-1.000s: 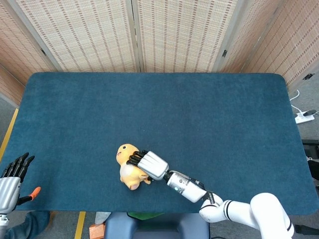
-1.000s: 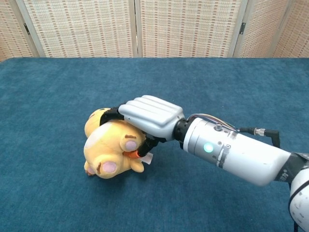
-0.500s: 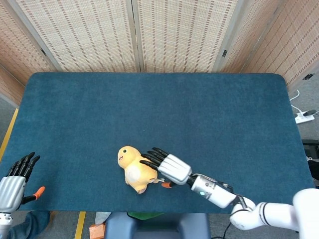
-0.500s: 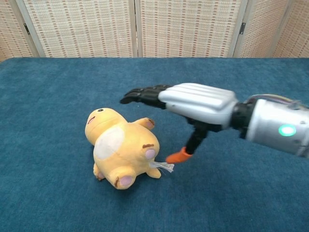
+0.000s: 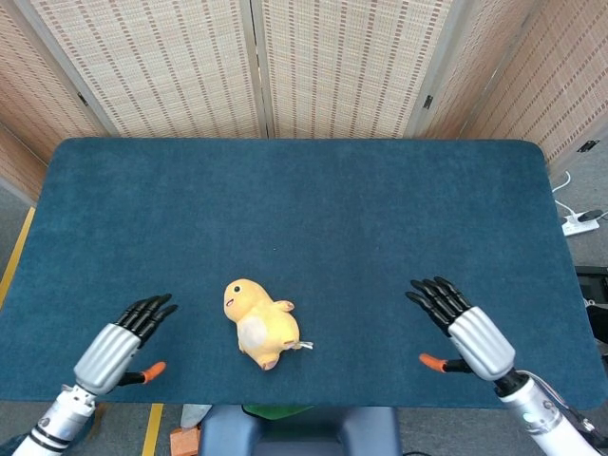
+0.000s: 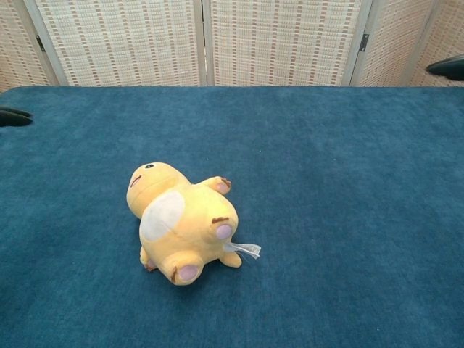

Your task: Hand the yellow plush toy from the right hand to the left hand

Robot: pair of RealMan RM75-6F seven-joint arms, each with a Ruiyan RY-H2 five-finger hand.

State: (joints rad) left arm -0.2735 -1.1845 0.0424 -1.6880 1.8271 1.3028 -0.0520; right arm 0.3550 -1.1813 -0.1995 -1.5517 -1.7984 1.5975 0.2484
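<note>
**Yellow plush toy lies alone on the blue table, both of your hands apart from it**

The yellow plush toy (image 5: pixel 258 323) lies on its back on the blue table (image 5: pixel 313 209), near the front edge and a little left of centre. In the chest view the toy (image 6: pixel 181 228) shows its white belly patch upward, its head toward the far left and its pink-soled feet toward the camera, with a small white tag (image 6: pixel 245 250) trailing from its right side onto the cloth. Nothing touches it.

Your right hand (image 5: pixel 458 326) sits well to the toy's right, over the front part of the table. Its dark fingers (image 5: pixel 429 296) are spread and stretched forward, holding nothing, and an orange-tipped thumb points off to the side. In the chest view only a dark fingertip of this hand shows, at the upper right edge.

Your left hand (image 5: pixel 122 340) sits well to the toy's left, also near the front edge. Its fingers (image 5: pixel 150 310) are extended and apart, empty, with an orange-tipped thumb below them. The chest view catches only a dark fingertip of it at the left edge.

The toy lies between the two hands, somewhat nearer the left one. Behind the table stand woven folding screens (image 5: pixel 256 66), and a white power strip (image 5: pixel 579 223) lies on the floor at the far right.
</note>
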